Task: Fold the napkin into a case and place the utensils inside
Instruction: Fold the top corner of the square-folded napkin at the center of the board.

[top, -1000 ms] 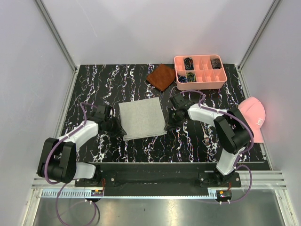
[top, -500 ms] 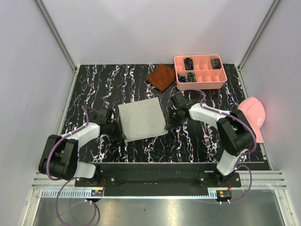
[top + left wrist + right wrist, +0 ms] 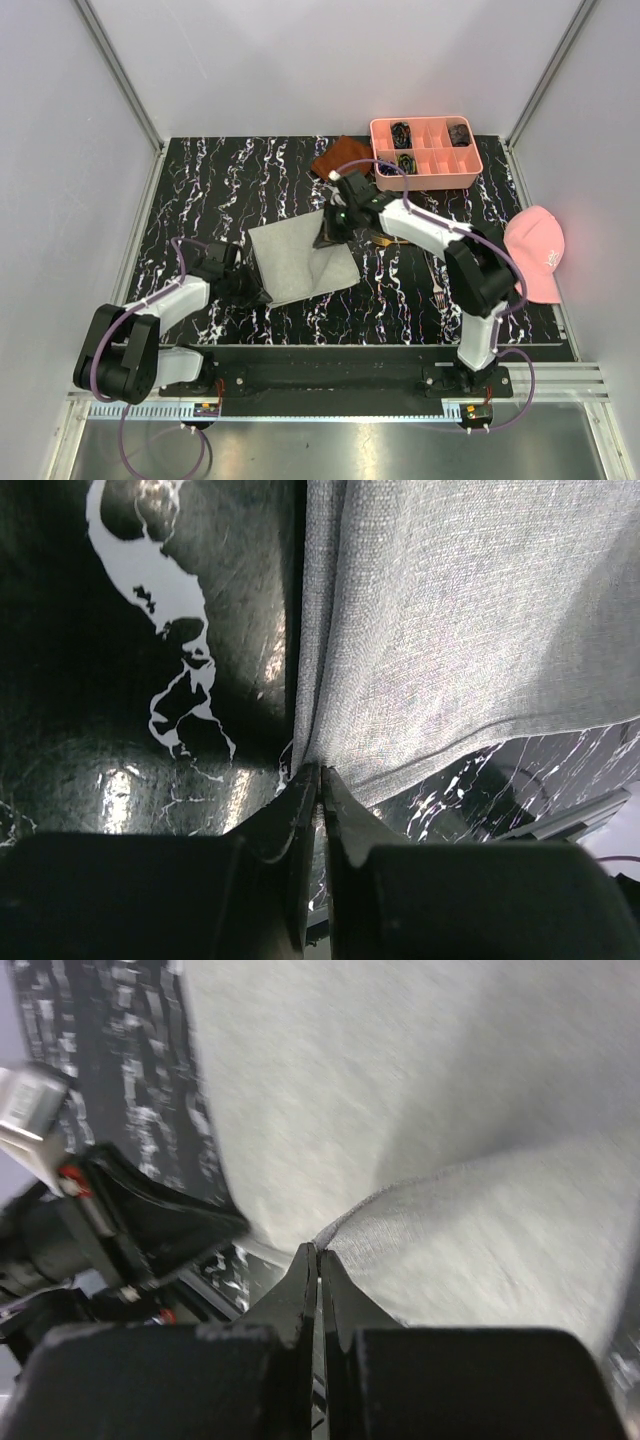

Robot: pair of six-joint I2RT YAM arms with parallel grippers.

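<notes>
1. Napkin (image 3: 295, 262): plain light grey woven cloth, roughly square, lying mid-table on the black, white-veined table (image 3: 200, 185), with its right corner raised and turned inward.
2. Overhead view alone shows the fork (image 3: 437, 292) and a slim gold-tipped piece (image 3: 385, 241), both lying right of the cloth and apart from it. The wrist views alone show the weave and each pinch.
3. Left gripper (image 3: 320, 782): arm low and stretched forward, fingers closed tight on the cloth's near left corner.
4. Right gripper (image 3: 318, 1258): arm reaching across leftward, fingers pinched onto the lifted fold.
</notes>
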